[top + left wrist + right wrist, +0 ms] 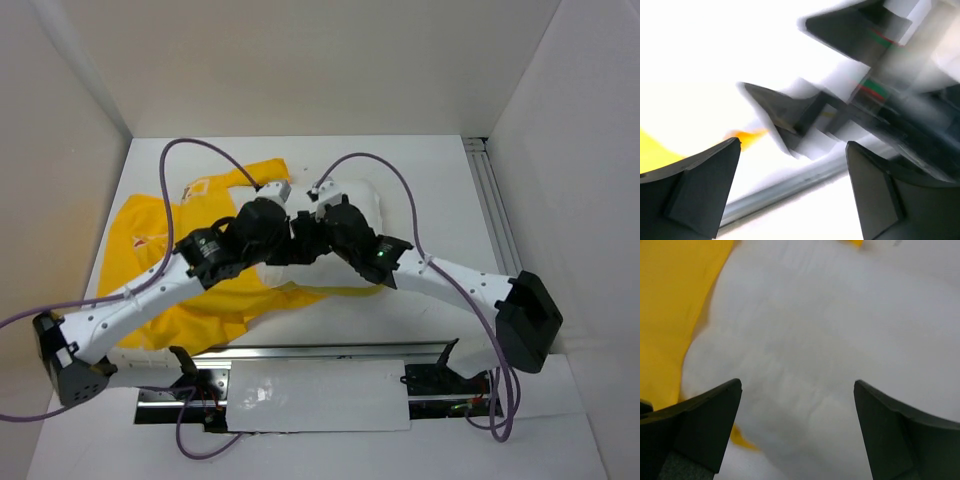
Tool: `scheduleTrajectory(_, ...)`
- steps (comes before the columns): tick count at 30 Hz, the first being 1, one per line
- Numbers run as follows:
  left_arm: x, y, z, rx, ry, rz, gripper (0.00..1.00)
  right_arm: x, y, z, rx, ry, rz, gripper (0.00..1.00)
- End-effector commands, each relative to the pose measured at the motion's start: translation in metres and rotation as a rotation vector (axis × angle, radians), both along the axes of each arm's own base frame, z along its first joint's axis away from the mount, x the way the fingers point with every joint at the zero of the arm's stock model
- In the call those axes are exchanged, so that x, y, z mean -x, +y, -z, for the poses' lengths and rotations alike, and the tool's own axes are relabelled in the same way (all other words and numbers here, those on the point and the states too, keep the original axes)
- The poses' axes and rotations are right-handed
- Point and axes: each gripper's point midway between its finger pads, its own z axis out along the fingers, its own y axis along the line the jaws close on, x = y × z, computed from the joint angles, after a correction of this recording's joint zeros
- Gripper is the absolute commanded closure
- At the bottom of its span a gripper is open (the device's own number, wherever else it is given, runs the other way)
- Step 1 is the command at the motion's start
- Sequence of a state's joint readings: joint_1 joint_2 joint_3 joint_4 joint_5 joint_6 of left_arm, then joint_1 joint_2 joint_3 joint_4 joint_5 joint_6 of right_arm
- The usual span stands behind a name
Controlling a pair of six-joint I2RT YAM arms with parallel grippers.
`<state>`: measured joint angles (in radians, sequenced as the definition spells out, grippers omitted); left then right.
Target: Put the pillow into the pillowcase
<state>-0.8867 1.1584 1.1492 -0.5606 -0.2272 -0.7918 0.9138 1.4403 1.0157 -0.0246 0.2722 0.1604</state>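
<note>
From above, the pillowcase (150, 245) is seen spread and rumpled over the left half of the worktop (430, 180). The pillow (365, 205) lies just beside it at the centre. The left arm (140, 295) and right arm (450, 275) are bent inward, and their wrists meet over the pillow's left part, hiding much of it. Its long axis is judged to run left to right, along the yellow strip (345, 291) at its near edge.

In the blurred left wrist view, the left jaws are spread wide with nothing between them. A patch of pillowcase (655, 155) is glimpsed at the left.

In the right wrist view, the right jaws are likewise held wide and empty. The pillow (830, 340) is directly below them and the pillowcase (675, 300) is to its left. The right arm is judged nearer the pillow and the left arm nearer the pillowcase. The pillowcase's opening cannot be made out.
</note>
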Motion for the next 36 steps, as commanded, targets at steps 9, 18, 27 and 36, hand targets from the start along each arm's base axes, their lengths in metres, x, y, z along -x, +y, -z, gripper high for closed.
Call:
scheduleTrajectory(9,-0.124,0.121,0.037,-0.366,0.229,-0.543,0.01,-0.076,-0.029,-0.070,-0.053,-0.089,0.035,0.00)
scheduleTrajectory(18,-0.164,0.195,0.071,-0.344,0.336,-0.647,0.09,-0.150,-0.043,-0.050,-0.057,-0.029,0.079,0.00)
scheduleTrajectory(27,-0.179,0.187,0.043,-0.221,0.137,-0.479,0.09,-0.199,-0.061,-0.035,-0.064,-0.021,0.124,0.00)
scheduleTrajectory(36,-0.204,0.210,0.086,-0.359,0.258,-0.556,0.09,-0.209,-0.022,-0.022,0.017,-0.065,-0.033,0.00)
